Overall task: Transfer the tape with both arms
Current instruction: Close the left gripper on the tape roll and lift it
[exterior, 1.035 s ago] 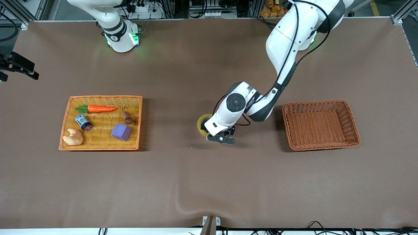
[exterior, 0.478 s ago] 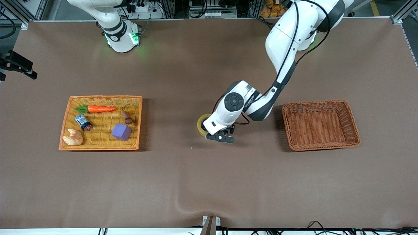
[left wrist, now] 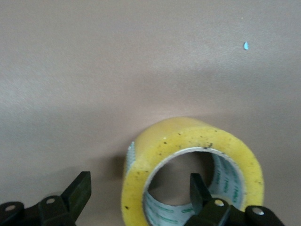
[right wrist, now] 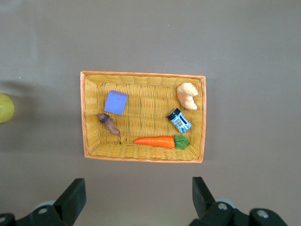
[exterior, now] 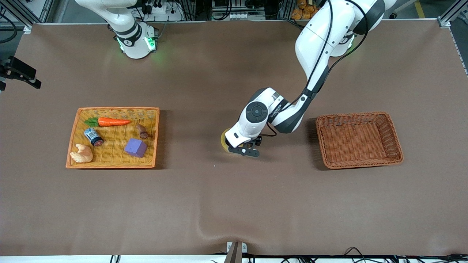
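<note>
Tape (left wrist: 188,165) lies flat on the brown table (exterior: 234,204), roughly midway between the two baskets. I see its yellowish ring and grey-white core most clearly in the left wrist view. In the front view only a sliver of it (exterior: 223,138) shows past the left arm's wrist.

I have the left gripper (left wrist: 141,197) down at the roll with its jaws spread. One finger (left wrist: 200,188) sits inside the core and the other (left wrist: 77,190) stands outside the ring with a gap to the tape. The wall of the roll lies between them, not yet pinched, so this hand is unclenched and grasps nothing. In the front view the left gripper (exterior: 244,150) sits low over the table beside the roll.

I see the right gripper (right wrist: 138,197) hanging high over the flat yellow basket (right wrist: 83,117), its fingers wide apart and empty. That arm waits.

Inside the yellow basket (exterior: 113,108), toward the right arm's end of the table, lie a carrot (exterior: 108,121), a small dark-labelled can (exterior: 93,136), a purple cube (exterior: 135,148), a croissant (exterior: 82,153) and a small brown piece (exterior: 142,131). The deeper brown wicker basket (exterior: 359,164) sits toward the left arm's end of the table.
</note>
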`<state>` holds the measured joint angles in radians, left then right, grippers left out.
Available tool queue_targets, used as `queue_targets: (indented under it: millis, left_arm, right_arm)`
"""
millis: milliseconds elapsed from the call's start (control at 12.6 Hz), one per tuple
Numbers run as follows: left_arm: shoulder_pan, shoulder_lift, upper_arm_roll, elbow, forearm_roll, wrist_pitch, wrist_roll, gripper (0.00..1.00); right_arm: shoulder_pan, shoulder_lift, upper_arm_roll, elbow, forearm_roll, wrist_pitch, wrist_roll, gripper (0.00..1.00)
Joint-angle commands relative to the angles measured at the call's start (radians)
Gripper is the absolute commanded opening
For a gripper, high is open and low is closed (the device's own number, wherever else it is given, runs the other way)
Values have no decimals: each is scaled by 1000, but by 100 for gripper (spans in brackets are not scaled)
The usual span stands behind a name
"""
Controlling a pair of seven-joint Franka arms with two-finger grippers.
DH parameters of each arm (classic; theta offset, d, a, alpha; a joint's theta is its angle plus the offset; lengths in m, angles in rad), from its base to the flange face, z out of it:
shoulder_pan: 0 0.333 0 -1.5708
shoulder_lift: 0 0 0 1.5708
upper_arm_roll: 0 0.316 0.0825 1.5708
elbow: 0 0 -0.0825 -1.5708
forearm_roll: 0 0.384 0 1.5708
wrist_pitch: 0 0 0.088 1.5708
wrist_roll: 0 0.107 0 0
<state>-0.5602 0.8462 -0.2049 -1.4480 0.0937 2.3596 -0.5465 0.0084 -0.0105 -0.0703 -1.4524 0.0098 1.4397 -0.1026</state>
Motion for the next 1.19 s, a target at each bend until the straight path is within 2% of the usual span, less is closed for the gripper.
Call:
queue_targets:
  millis: [0,80,478,956,1115]
  left_arm:
    - [-7,-12,7,0,55,-14,-24,13]
    - [-4,-15,5,1,57,-14,-24,0]
    - [11,-36,5,3,52,-54,-24,0]
    - [65,-185,7,3,41,-229,-23,0]
    - [124,-249,-2,-3,43,-313,-9,0]
  right_arm:
    - [-10,7,4,20,15,-7,-9,100]
    - [-11,7,4,20,15,-9,-9,100]
    - [-8,6,7,21,15,-9,-8,100]
    - [-8,4,7,30,15,-16,-9,100]
    - [-11,6,6,30,15,-16,-11,100]
